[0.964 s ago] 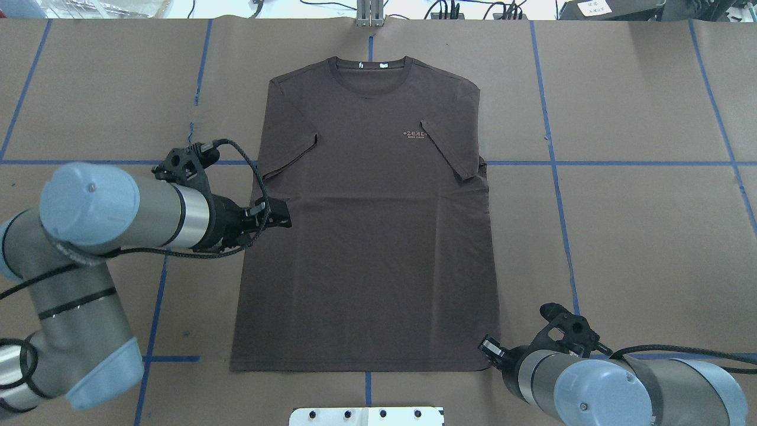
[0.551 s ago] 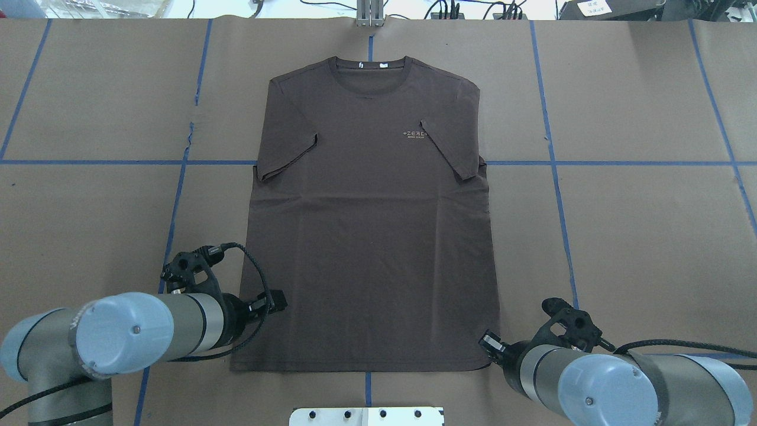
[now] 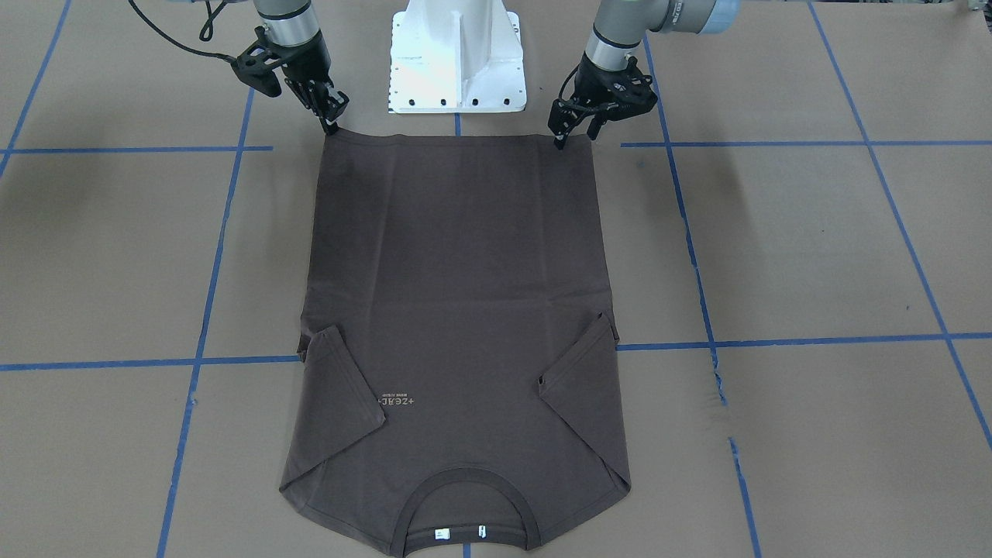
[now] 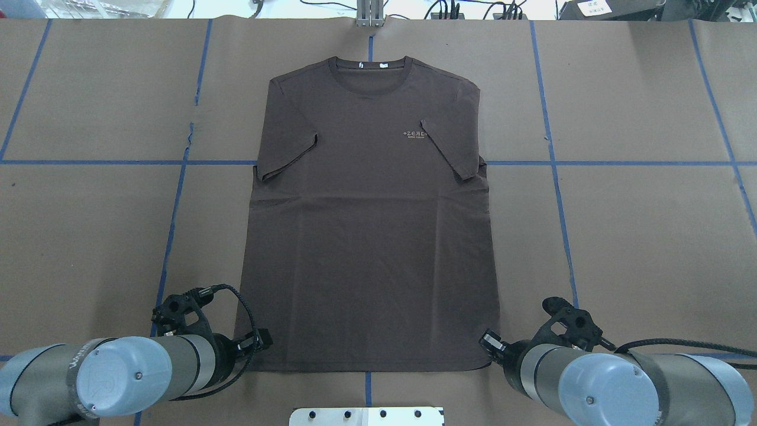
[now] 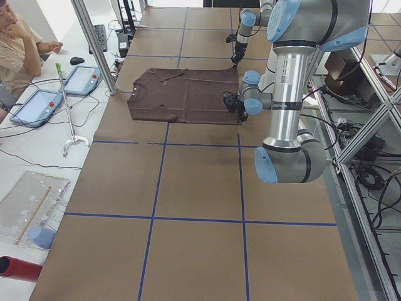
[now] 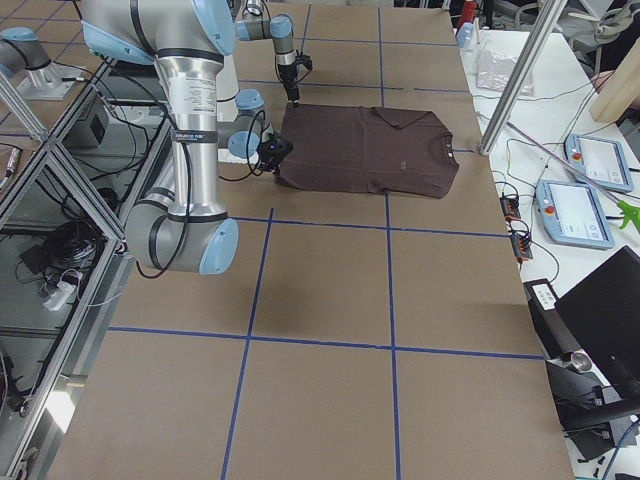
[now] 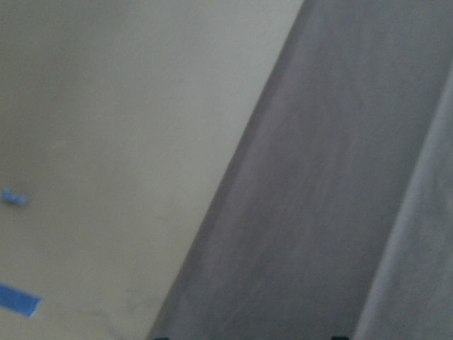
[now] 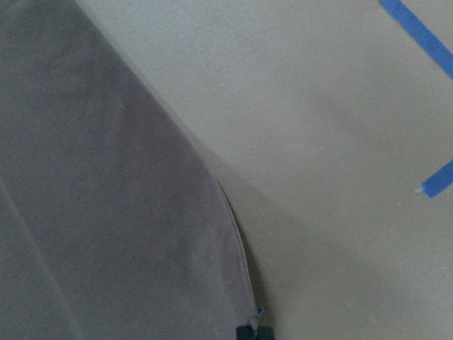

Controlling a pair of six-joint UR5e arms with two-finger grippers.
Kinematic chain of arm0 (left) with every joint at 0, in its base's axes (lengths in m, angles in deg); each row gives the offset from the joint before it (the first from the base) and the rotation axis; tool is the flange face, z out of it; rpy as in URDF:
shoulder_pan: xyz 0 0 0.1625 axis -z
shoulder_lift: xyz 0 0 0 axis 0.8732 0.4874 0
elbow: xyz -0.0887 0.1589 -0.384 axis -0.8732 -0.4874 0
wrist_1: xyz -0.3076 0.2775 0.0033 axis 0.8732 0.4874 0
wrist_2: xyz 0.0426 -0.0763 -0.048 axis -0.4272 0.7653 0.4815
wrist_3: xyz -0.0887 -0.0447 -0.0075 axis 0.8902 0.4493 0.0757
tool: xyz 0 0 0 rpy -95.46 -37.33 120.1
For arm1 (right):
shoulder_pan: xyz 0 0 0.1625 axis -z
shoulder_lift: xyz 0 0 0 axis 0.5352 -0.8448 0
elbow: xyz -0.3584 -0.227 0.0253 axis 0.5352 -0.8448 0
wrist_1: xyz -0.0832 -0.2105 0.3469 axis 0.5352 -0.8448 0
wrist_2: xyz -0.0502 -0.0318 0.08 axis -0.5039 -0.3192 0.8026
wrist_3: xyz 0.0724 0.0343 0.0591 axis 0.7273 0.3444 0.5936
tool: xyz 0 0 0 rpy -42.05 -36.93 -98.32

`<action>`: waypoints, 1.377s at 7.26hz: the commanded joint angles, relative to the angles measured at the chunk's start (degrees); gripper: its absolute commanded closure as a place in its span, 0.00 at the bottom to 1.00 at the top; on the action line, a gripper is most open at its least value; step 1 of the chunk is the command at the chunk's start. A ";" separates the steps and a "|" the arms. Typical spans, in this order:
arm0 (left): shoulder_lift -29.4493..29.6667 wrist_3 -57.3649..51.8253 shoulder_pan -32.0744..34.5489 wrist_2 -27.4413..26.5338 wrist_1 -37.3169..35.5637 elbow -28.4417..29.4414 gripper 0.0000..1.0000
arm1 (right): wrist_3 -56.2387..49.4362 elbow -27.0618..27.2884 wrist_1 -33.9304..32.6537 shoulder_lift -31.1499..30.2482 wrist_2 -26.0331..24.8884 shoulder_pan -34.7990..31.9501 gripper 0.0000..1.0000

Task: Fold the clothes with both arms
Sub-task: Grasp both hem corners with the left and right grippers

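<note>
Brown T-shirt (image 4: 366, 236) lies flat mid-bench (image 4: 621, 236), hem-grab step. In the front view, right gripper (image 3: 333, 124) looks pinched on the upper-left hem corner, left gripper (image 3: 573, 136) open over the upper-right one. It needs to drop and close.

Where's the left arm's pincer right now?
The left black two-finger pincer is lower left in the overhead view, at the near hem corner of the dark brown T-shirt.

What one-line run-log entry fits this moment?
shirt: flat, sleeves folded in | left gripper: open at hem corner | right gripper: shut on other hem corner | lift: not begun
</note>
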 commanded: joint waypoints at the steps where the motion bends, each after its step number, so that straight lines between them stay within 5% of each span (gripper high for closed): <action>1: -1.11 0.52 -0.43 0.01 -0.34 -0.05 0.24 | 0.00 0.01 0.03 0.09 0.00 0.05 1.00; 7: -2.08 0.43 -1.04 0.01 -0.34 0.47 0.43 | 0.00 -0.08 0.03 0.09 -0.09 -0.03 1.00; 9: -2.08 0.43 -1.04 0.18 -0.34 0.04 0.66 | 0.00 -0.08 0.03 0.09 0.00 0.05 1.00; 10: -2.00 0.43 -1.04 0.36 -0.43 -0.23 0.90 | 0.00 -0.08 0.03 0.00 0.00 0.05 1.00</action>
